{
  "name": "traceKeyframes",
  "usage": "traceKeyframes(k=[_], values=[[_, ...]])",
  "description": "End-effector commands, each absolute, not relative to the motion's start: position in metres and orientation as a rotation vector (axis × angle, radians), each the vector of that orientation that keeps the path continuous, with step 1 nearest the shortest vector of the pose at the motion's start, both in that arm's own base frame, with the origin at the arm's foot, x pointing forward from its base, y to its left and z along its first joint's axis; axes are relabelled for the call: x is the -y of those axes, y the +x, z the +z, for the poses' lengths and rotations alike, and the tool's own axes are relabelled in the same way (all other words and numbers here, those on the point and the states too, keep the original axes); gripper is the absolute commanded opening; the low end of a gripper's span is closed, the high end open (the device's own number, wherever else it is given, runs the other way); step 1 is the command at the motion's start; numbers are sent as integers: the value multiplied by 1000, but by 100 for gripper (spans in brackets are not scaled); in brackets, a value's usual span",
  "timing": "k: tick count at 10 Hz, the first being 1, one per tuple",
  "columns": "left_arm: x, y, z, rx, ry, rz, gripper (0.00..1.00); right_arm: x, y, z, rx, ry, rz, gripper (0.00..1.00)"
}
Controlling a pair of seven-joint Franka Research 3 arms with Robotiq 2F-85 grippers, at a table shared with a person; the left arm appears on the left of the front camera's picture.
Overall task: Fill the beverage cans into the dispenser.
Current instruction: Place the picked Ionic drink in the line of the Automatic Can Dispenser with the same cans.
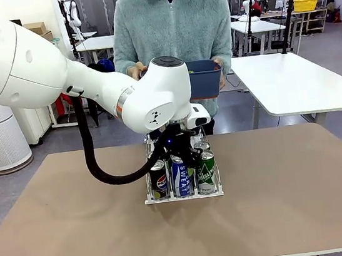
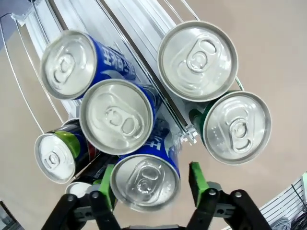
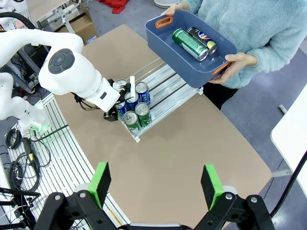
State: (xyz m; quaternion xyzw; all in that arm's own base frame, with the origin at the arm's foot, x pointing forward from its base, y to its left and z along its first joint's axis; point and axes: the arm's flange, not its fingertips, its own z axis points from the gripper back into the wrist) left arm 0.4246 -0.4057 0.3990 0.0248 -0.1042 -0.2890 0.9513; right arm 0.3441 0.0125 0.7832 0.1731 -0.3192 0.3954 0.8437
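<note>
Cans go in one at a time, and the one just let go is a blue can (image 2: 145, 179) standing upright between the green pads (image 2: 196, 175) of the left claw (image 2: 151, 173). One pad sits tight beside it and the other shows a sliver of gap, so the claw is loose. To do this well, I judge it should keep the fingers parted just enough to miss the neighbours and rise straight up.

Six more cans (image 2: 116, 116) crowd round it in the rack (image 2: 139, 26), two of them blue and in line with it. The right claw (image 3: 156, 173) hangs high over the table (image 3: 192, 134), fingers wide apart and empty. Beyond the rack a person (image 3: 249, 28) holds a blue bin (image 3: 163, 40) with two cans (image 3: 188, 44) lying in it.

The blue can's base and lane are hidden under its own lid. From the front, the arm's wrist (image 1: 161, 98) covers the left claw. A pale round can lid by one finger is partly hidden.
</note>
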Motion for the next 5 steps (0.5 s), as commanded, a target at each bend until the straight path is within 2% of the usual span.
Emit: traceKeyframes(k=[1, 5], values=[[403, 408, 418, 226, 65, -575, 100, -13, 344, 782, 672, 369, 836, 100], [401, 397, 442, 286, 105, -545, 100, -13, 344, 782, 672, 369, 836, 100]])
